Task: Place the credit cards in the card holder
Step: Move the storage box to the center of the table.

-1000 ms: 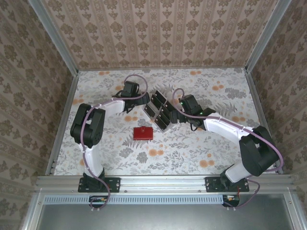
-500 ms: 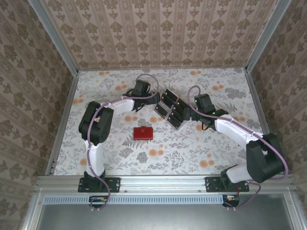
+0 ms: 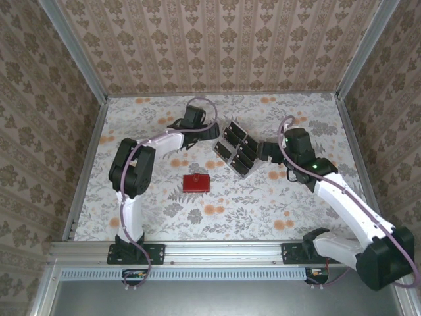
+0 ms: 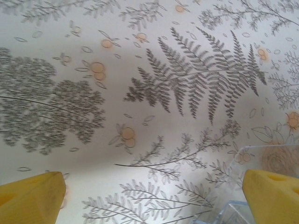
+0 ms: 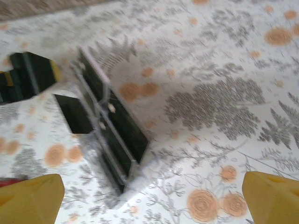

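Note:
Several black credit cards [image 3: 224,151] lie in the compartments of a clear tray [image 3: 241,170] at mid-table. In the right wrist view the credit cards [image 5: 122,132] look glossy, each with a small pale mark, and the tray's wall [image 5: 96,122] is blurred. The red card holder [image 3: 196,183] lies closed on the cloth, in front and to the left of the tray. My left gripper [image 3: 213,133] is open just left of the tray, whose clear corner [image 4: 232,211] shows beside its right finger. My right gripper [image 3: 264,151] is open just right of the tray, with nothing between its fingers.
The floral tablecloth [image 3: 217,210] runs to metal rails at the sides and the near edge [image 3: 223,249]. Wallpapered walls close in the back and both sides. Across the tray, the left gripper [image 5: 28,77] shows as a dark shape in the right wrist view.
The tray with its cards has slid to the right and slightly back. The left gripper followed it rightward. The right arm has drawn back to the right, off the tray.

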Tool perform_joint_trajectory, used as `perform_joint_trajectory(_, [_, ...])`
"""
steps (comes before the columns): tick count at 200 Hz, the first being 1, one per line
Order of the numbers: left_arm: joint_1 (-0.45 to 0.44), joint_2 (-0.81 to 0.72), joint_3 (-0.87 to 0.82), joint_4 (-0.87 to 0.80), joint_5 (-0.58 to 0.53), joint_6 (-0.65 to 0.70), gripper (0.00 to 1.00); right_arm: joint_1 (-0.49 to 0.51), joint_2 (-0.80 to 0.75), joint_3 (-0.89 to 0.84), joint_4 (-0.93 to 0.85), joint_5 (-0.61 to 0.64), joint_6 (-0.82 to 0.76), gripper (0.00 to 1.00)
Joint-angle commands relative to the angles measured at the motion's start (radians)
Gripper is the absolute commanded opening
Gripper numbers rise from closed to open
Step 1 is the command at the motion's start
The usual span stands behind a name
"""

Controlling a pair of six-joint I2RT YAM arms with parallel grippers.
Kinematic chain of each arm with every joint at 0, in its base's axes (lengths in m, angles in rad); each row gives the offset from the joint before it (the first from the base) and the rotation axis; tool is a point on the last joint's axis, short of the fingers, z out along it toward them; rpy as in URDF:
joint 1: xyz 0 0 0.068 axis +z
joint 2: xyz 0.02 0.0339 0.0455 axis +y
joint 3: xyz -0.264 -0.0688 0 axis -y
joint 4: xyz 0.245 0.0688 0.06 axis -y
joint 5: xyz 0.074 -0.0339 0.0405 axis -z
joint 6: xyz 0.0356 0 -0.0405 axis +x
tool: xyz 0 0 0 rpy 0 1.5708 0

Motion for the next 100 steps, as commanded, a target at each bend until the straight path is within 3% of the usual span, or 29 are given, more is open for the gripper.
perform_joint_trajectory(1, [0.047, -0.131, -0.055, 0.011, 0.017, 0.018, 1.00, 0.077, -0.019, 0.068, -0.045, -0.070, -0.003, 0.98])
perform_joint_trajectory(40, [0.152, -0.332, -0.250, 0.022, 0.050, -0.029, 1.00, 0.288, 0.136, 0.218, -0.104, -0.103, -0.106, 0.93])
perform_joint_trajectory(75, [0.267, -0.558, -0.485, -0.010, 0.099, -0.112, 1.00, 0.465, 0.390, 0.365, -0.138, -0.087, -0.235, 0.86])
perform_joint_trajectory(100, [0.319, -0.722, -0.626, -0.040, 0.112, -0.141, 1.00, 0.533, 0.578, 0.460, -0.150, -0.066, -0.309, 0.83])
